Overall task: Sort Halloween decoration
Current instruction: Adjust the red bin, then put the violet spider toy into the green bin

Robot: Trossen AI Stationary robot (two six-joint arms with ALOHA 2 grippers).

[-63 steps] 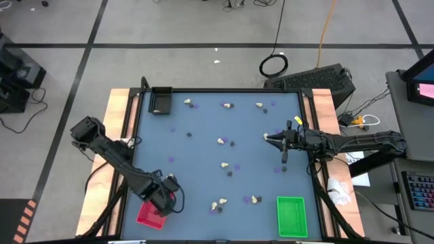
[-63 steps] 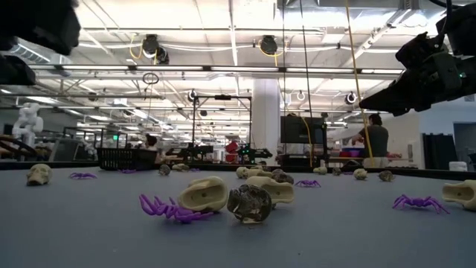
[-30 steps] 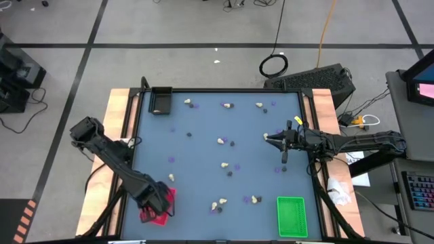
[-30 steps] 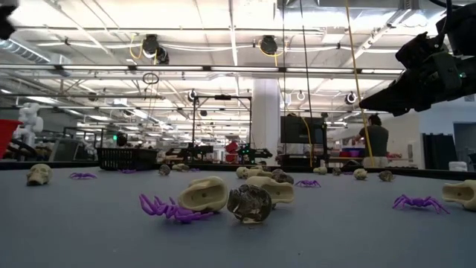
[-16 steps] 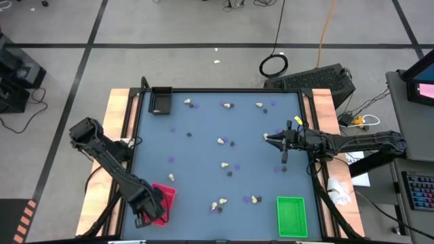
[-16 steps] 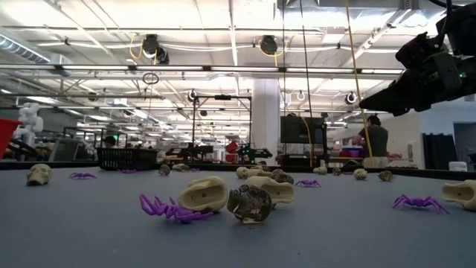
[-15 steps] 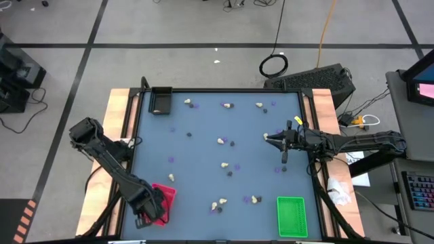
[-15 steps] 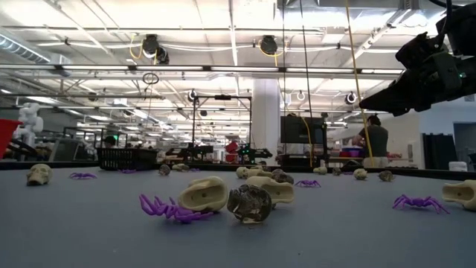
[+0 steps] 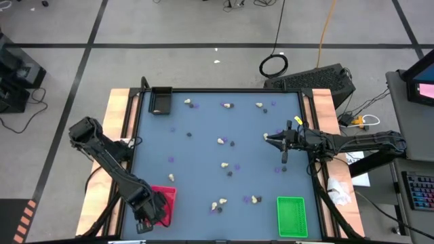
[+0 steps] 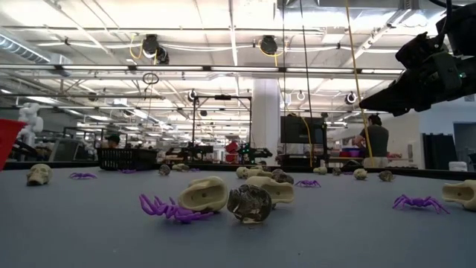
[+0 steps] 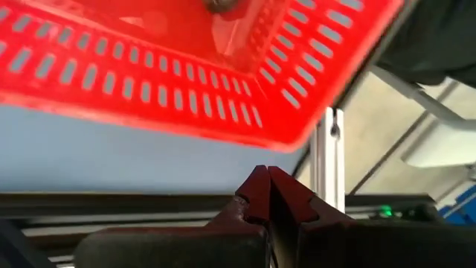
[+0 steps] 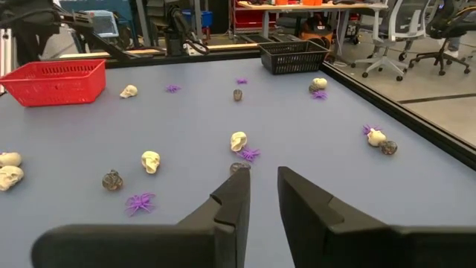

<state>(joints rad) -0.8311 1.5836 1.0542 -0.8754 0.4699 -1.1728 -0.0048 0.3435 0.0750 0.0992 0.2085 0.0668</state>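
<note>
Left end effector [image 11: 268, 195] pressed together beside red tray [image 9: 163, 198]; right end effector [image 12: 262, 195] slightly spread (nothing held).

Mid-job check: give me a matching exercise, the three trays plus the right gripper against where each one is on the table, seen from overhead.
Things:
1. red tray
2. green tray
3. black tray
4. right gripper

Places:
a. far left corner
b. over the table's right side, clear of every tray
c. near edge, right side
d. near left corner, by the left gripper

Pairs: 1-d, 2-c, 3-a, 4-b
</note>
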